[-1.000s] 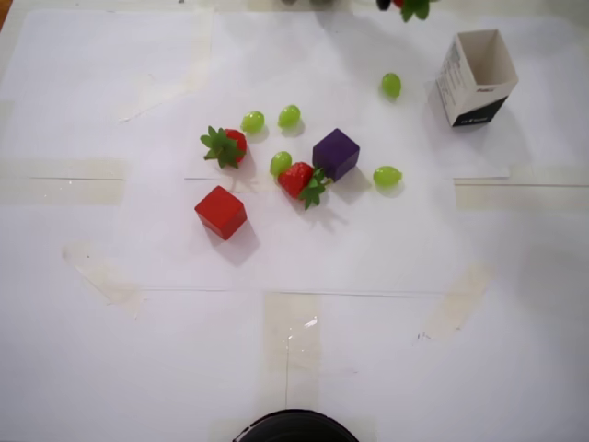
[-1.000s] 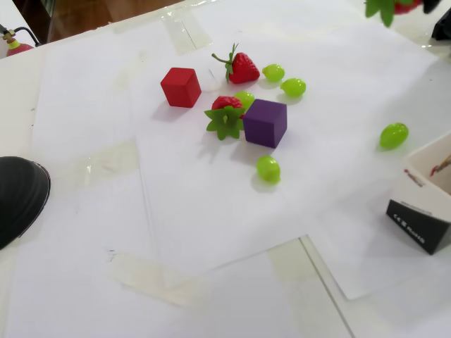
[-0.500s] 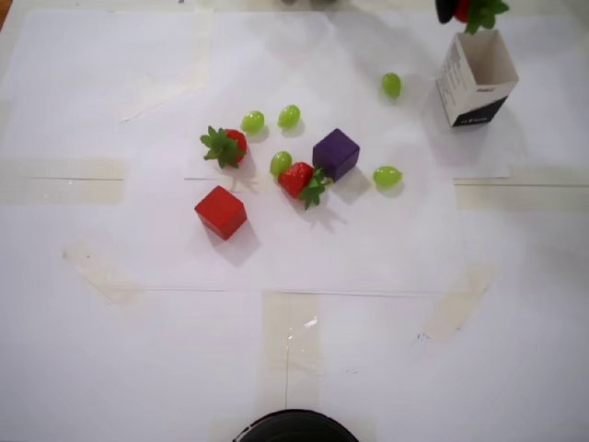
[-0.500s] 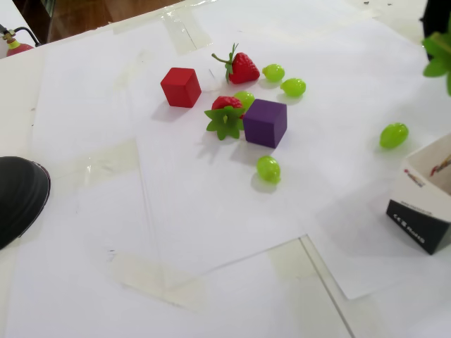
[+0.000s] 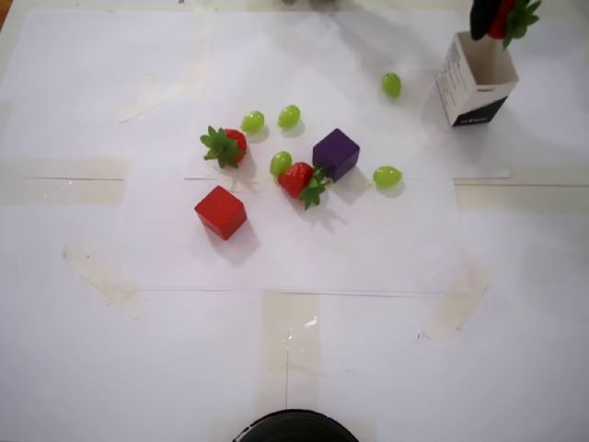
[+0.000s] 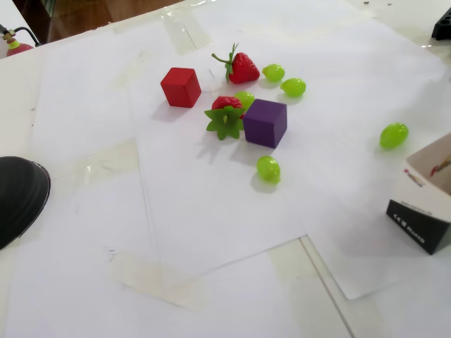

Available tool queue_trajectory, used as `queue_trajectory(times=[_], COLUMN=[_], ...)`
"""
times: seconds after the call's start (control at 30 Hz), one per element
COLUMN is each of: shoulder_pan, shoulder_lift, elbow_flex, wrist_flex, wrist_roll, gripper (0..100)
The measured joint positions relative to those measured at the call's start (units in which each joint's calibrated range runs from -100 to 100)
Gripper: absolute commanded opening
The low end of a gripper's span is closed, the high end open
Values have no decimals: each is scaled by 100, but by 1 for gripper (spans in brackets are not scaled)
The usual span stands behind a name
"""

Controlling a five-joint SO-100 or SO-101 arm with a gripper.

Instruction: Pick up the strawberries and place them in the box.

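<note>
Overhead straight down; fixed view oblique, nearer.

Only a small black part of the end effector (image 5: 492, 18) shows, at the top edge, toward the right, of the overhead view; its shape is unclear.

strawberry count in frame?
3. One strawberry left of the grapes, one against the purple cube, one in the gripper over the box.
</note>
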Motion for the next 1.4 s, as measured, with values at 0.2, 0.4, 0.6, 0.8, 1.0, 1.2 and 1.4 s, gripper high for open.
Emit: queue_trajectory(times=[0.2,0.4,0.6,0.8,1.0,1.2,1.4], shoulder_pan=[-15,-15,-15,0,0,165,629], shoulder_lift=[254,264,264,264,264,264,36], elbow_flex=[0,0,0,0,-163,-606,-1421], wrist_flex=[-372,-482,-340,-213,16,182,601], wrist_roll=[-15,-88,-220,-249,-239,-239,-239], gripper=[15,24,27,37,39,37,34])
